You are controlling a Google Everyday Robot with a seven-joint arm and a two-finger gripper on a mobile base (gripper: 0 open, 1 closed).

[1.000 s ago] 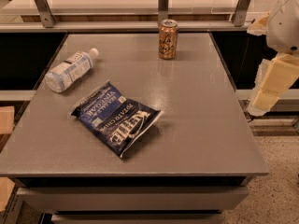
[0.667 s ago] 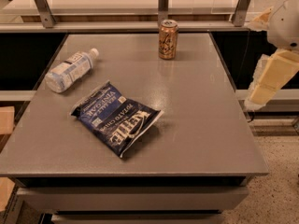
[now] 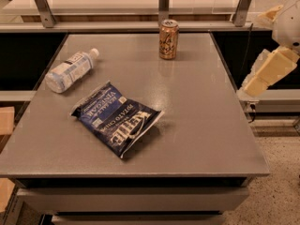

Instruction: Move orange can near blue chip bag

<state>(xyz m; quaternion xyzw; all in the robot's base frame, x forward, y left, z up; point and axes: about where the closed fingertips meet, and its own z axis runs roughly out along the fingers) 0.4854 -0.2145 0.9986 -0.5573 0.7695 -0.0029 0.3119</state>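
From my station I see the gripper [image 3: 253,84] hanging off to the right of the bench [image 3: 206,125], outside its right edge and above the gap beside it. It is a pale cream block, tilted so that its lower end points down and to the left, toward the bench. I cannot tell whether it is open or closed. It holds nothing that I can make out, and it touches none of the things on the bench.

The orange can [image 3: 168,39] stands upright near the far edge of the bench, about midway across, with its silver top facing up. It is well apart from the gripper: the can is to the gripper's left and farther back, with a bare stretch of grey bench top between them.

The blue chip bag [image 3: 117,118] lies flat and crinkled left of the bench's middle, nearer to me than the can and to its left. Its white lettering runs on a slant. The can and the bag are well apart and do not touch.

A clear water bottle [image 3: 70,71] lies on its side near the left edge, beyond the bag, with its cap pointing toward the far right.
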